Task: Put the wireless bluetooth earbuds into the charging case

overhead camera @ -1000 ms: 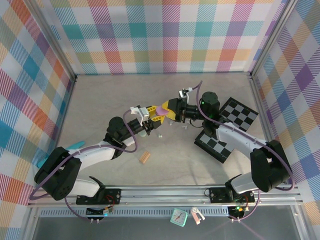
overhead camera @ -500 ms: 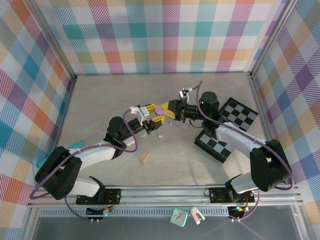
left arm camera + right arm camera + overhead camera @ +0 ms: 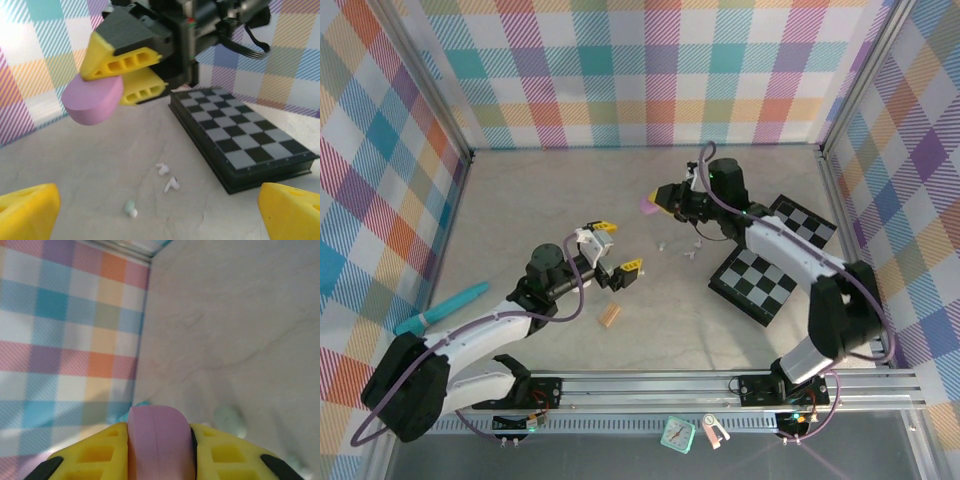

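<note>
The pale marbled tabletop [image 3: 520, 200] carries one black-and-white chequered board on its right side, partly hidden by the right arm. A long teal tool [image 3: 445, 307] lies at the tabletop's left edge. The left hand [image 3: 618, 248] hangs over the middle of the tabletop with its yellow fingers spread wide and nothing between them. The right hand [image 3: 655, 203], further back and to the right, is clamped on a purple charging case [image 3: 647, 207], a smooth pebble shape squeezed between its two yellow fingertips and jutting past them. From the left wrist the case sits raised above the surface, to the left of the chequered board. A small tan ridged block [image 3: 610, 315] rests near the left hand, on the side towards the arm bases. Three earbuds lie loose on the tabletop between the hands, well apart from the case: two whitish ones [image 3: 161, 168] [image 3: 172, 184] close together and a pale green one [image 3: 130, 208] a little off.
</note>
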{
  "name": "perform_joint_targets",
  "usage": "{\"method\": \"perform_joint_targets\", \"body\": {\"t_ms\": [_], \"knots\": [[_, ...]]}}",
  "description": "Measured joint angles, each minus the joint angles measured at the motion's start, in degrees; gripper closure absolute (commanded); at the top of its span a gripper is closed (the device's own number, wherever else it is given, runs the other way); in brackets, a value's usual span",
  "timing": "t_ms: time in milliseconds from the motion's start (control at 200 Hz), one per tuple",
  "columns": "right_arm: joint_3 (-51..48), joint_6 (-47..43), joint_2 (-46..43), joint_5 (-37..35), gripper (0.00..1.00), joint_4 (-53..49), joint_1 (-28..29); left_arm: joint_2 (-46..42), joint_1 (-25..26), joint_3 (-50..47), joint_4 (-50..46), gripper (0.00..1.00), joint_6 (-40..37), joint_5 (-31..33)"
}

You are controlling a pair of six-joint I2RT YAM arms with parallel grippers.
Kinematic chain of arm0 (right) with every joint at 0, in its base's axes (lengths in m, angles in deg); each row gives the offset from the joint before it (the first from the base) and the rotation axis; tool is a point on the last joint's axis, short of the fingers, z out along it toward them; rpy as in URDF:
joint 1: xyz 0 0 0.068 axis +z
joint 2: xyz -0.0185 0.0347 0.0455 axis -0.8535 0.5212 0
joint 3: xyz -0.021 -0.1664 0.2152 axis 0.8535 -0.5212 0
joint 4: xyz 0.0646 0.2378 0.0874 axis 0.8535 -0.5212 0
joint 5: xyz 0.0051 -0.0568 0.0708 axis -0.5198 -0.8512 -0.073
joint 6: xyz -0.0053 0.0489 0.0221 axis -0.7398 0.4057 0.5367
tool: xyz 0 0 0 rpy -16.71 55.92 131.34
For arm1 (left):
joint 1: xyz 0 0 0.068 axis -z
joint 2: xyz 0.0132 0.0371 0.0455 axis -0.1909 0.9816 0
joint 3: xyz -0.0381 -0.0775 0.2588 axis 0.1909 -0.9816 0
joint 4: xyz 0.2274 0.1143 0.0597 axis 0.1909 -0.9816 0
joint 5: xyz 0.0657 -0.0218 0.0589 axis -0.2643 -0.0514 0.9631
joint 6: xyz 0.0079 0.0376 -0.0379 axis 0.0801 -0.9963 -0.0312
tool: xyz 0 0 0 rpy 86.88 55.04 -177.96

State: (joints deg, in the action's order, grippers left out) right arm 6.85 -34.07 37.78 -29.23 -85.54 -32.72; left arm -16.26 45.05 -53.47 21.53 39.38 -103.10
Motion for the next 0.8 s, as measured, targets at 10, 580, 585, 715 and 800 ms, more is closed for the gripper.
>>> {"method": "perform_joint_targets", "body": {"t_ms": [10, 580, 585, 715, 800], "knots": [[0.5, -0.3, 0.7, -0.2, 0.80, -0.3, 0.0, -0.3, 0.0, 0.0, -0.6, 0.00, 0.0, 0.3], [27.8, -5.8, 35.6, -8.2, 0.77, -13.5, -0.8, -6.6, -0.1, -1.4, -15.0, 0.00, 1.0, 8.5], [28.0, -5.8, 35.7, -8.3, 0.77, -13.7, -0.8, -6.6, -0.1, -1.4, -15.0, 0.00, 1.0, 8.5], [30.7, -6.0, 38.4, -8.6, 0.74, -15.6, -0.8, -6.6, -0.5, -1.4, -15.1, 0.00, 1.6, 8.8], [32.4, -6.6, 39.4, -9.3, 0.72, -17.1, -0.8, -6.6, -0.8, -1.4, -15.1, 0.00, 2.5, 8.7]]}}
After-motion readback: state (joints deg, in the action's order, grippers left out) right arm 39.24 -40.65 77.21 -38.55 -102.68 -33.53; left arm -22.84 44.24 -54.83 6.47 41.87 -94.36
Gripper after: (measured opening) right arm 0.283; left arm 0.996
